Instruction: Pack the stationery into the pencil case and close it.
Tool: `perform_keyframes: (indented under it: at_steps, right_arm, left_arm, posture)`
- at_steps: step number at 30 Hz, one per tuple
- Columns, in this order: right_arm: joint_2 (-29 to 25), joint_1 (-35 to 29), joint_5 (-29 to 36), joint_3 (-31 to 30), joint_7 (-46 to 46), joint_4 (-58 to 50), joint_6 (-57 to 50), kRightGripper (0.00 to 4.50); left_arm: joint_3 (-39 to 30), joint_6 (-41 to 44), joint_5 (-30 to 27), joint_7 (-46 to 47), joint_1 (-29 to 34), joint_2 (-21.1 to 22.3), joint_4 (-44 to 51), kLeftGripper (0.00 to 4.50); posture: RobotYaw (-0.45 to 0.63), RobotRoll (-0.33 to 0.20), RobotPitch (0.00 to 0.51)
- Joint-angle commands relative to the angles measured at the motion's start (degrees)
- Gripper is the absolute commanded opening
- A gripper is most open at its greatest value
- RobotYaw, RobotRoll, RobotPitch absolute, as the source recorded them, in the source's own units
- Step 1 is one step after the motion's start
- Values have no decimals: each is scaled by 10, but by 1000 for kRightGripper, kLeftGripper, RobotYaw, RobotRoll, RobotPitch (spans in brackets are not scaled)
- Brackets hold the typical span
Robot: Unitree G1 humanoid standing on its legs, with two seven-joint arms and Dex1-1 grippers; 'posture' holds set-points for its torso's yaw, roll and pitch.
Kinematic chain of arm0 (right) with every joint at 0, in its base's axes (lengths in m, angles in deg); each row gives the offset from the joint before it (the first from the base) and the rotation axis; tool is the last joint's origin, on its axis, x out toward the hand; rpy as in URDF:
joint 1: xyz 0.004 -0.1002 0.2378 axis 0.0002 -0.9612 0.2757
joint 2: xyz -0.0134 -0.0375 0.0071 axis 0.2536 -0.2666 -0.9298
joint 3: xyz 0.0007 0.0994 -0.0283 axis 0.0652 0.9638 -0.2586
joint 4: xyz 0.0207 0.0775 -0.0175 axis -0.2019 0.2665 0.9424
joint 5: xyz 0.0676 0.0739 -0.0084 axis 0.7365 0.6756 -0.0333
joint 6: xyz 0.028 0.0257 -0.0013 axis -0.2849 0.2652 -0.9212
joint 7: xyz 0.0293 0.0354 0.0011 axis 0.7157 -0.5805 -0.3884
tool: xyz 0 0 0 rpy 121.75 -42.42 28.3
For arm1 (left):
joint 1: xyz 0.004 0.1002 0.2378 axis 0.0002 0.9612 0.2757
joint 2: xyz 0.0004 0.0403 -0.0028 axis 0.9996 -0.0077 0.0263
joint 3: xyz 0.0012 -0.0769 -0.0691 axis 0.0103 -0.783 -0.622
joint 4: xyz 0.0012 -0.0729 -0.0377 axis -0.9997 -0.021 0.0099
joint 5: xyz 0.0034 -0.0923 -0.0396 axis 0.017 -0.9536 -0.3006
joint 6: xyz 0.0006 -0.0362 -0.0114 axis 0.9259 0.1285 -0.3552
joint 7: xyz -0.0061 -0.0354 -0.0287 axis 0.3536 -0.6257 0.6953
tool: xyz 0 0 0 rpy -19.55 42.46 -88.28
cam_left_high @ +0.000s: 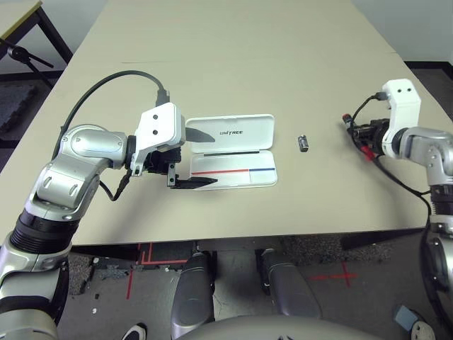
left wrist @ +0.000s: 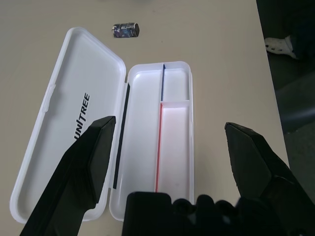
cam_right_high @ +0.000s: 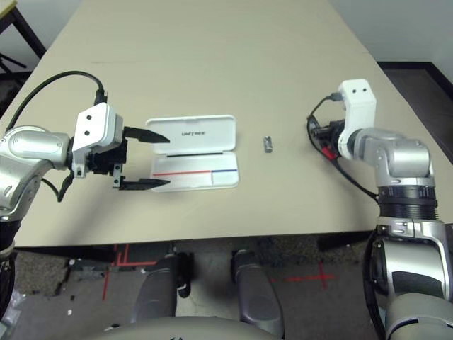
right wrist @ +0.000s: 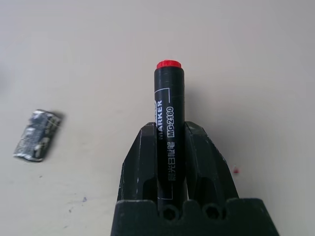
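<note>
The right gripper (right wrist: 170,147) is clenched around a black marker (right wrist: 169,118), whose barrel runs out between the two fingers and ends in a red tip. White print along the barrel reads "MARKER" and "MG-2160", with a line of smaller characters below that I cannot make out. The marker is held above the tabletop (cam_left_high: 233,64), off to the right side, well apart from the case.

Between that gripper and the case lies a small dark grey metallic piece (cam_left_high: 303,143), flat on the tabletop just beyond the case's right end.

The left gripper (left wrist: 170,147) is released, its fingers spread wide and holding nothing, poised at the left end of the white pencil case (cam_left_high: 233,152). The case lies open, its lid folded back flat and marked "UNITREE" in dark letters. A thin red-and-blue line runs along the divider inside the tray, whose compartments hold nothing.
</note>
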Motion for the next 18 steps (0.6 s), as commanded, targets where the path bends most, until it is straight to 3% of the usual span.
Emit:
perform_keyframes:
  at_steps: [1, 9, 18]
  right_arm:
    - [-27, 10, -4, -38, 70, -31, 31, 524]
    - [-70, 13, 21, -95, 267, -115, 123, 524]
    - [-45, 54, 6, -170, 358, -191, 162, 524]
  left_arm:
    - [9, -6, 7, -2, 0, 7, 1, 4500]
    - [5, -2, 9, 1, 5, 9, 6, 4500]
    - [3, 2, 10, 7, 8, 12, 10, 4500]
  posture:
    - [-121, 0, 163]
    - [-111, 0, 165]
    - [-100, 0, 165]
